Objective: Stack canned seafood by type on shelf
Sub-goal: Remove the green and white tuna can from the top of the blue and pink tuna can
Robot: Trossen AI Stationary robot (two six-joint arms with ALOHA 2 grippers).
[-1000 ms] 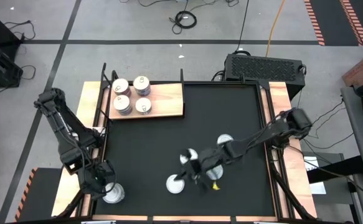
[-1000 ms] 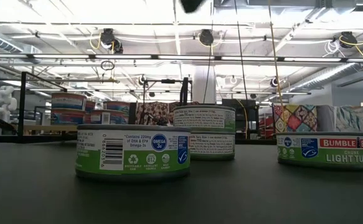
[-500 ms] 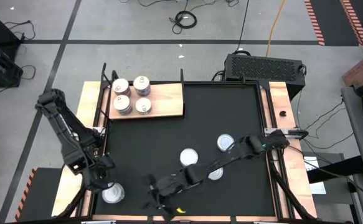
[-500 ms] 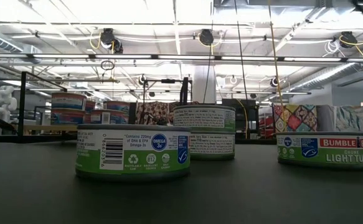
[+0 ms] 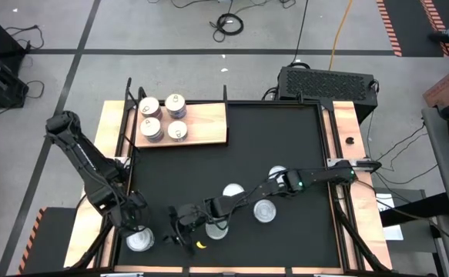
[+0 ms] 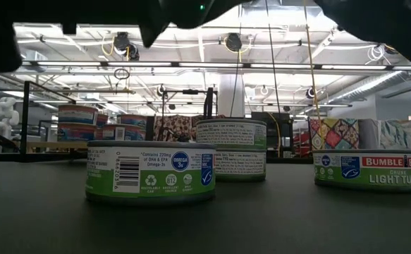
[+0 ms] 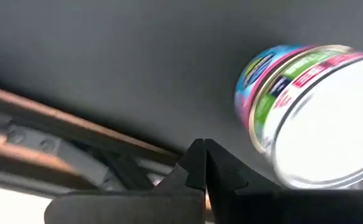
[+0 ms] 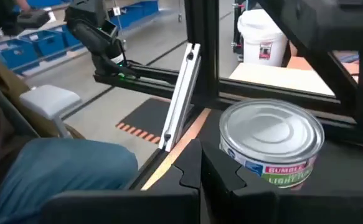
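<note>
- The canned seafood is short round metal tins. Four stand close together on the shelf [image 5: 182,123], a flat rectangular board of light wood with visible grain at the far left corner of the table: two with silvery-gold pull-tab tops [image 5: 175,102] on the far side and two paler ones [image 5: 151,129] nearer.
- Four pale-topped tins [image 5: 265,211] lie spread over the near middle of the black mat [image 5: 232,154], partly under the right arm.
- One more, the corner tin [image 5: 140,241], sits at the mat's near left corner. In the right wrist view it shows a ribbed silver top and a band reading "BUMBLE" over "LIGHT TUN".
- In the low view the nearest tin [image 6: 151,172] has a green and white label with a barcode, "Contains 220mg of DHA & EPA Omega-3s" and a blue "OMEGA 3" badge. The tin to its right [image 6: 367,170] reads "BUMBLE BEE", "CHUNK LIGHT TUNA".
- The left gripper [image 5: 129,223] hangs just beside the corner tin, its fingers pressed together on nothing.
- The right gripper [image 5: 179,235] reaches low across the mat toward the near left, closed and empty, near the corner tin but apart from it.
- A black box [image 5: 326,81] stands beyond the table, and cables [image 5: 229,25] lie on the grey floor.
</note>
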